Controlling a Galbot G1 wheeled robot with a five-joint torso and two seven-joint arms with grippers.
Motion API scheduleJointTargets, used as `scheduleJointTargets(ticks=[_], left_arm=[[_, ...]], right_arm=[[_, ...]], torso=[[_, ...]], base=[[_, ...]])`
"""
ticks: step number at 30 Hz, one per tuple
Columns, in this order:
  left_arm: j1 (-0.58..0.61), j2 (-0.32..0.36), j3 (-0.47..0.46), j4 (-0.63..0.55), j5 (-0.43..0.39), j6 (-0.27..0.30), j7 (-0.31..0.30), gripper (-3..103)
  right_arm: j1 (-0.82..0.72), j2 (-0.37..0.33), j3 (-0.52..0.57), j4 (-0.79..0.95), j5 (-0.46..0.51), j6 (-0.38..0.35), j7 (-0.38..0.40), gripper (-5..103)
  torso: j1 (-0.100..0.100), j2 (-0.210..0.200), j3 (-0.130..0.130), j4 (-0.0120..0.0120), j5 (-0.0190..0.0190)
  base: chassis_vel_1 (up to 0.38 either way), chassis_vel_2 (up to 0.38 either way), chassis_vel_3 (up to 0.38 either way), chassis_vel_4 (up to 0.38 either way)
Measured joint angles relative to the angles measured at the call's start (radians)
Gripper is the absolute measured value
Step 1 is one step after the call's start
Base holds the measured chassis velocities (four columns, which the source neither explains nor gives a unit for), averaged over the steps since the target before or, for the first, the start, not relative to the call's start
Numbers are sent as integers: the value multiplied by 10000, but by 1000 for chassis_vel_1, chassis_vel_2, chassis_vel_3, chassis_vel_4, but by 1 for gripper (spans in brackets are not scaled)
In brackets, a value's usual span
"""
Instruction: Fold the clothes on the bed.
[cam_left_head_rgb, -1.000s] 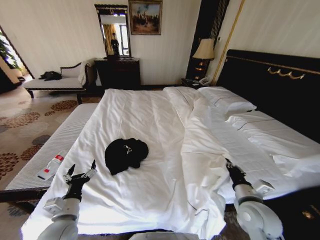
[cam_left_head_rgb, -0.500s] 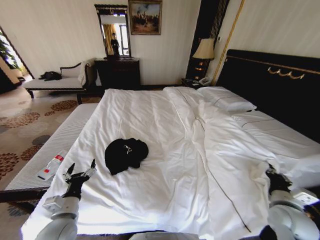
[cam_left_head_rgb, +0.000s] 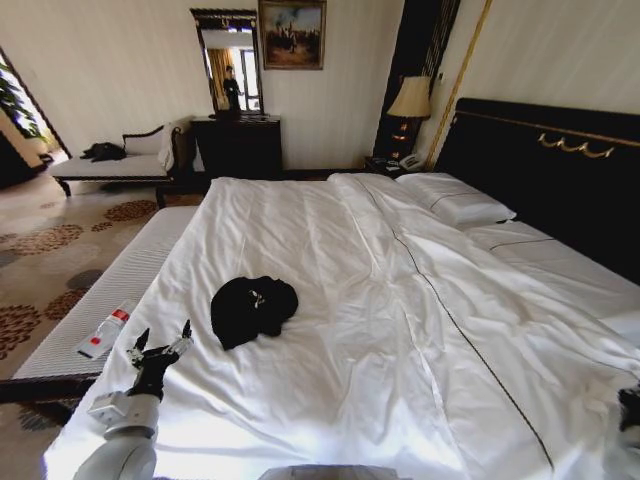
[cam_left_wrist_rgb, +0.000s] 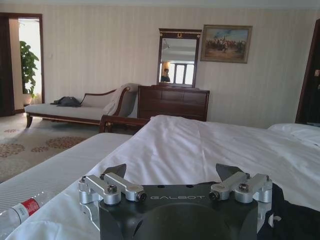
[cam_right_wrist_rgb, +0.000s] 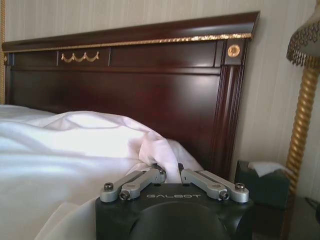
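Our left gripper (cam_left_head_rgb: 160, 342) hovers at bed's (cam_left_head_rgb: 330, 400) near-left edge, fingers (cam_left_wrist_rgb: 112, 172) spread wide, nothing between them. Our right gripper (cam_right_wrist_rgb: 169, 169) near headboard (cam_right_wrist_rgb: 150, 85), fingers pinching white duvet (cam_right_wrist_rgb: 75, 150) fold. Black T-shirt (cam_left_head_rgb: 252, 308) crumpled mid-mattress, just beyond left gripper.

Left gripper (cam_left_wrist_rgb: 171, 172), lower centre of the left wrist frame: black housing marked "GALBOT" in pale lettering, silver linkages fastened with dark screws, dark finger tips. Right gripper (cam_right_wrist_rgb: 168, 169): identical black housing, lettering and silver linkages noted. Rounded light-grey arm casing observed at lower left of the head frame.
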Motion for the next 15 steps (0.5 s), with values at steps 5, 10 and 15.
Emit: scheduleJointTargets(ticks=[5, 10, 15], left_arm=[[63, -18, -59, -92, 0, -6, 0, 100], [161, -60, -82, -117, -5, -38, 0, 100], [265, -85, -45, -155, 18, -39, 27, 100]], right_arm=[[1, -117, 13, -475, -130, 46, -2, 2], [-120, -2, -80, -890, -204, 64, 38, 2], [-202, -10, -81, -1059, -139, 177, 160, 4]], torso=[[1, 0, 0, 0, -5], [1, 0, -2, -2, 0], [1, 0, -1, -18, -15]], base=[[0, 0, 0, 0], [0, 0, 0, 0], [0, 0, 0, 0]])
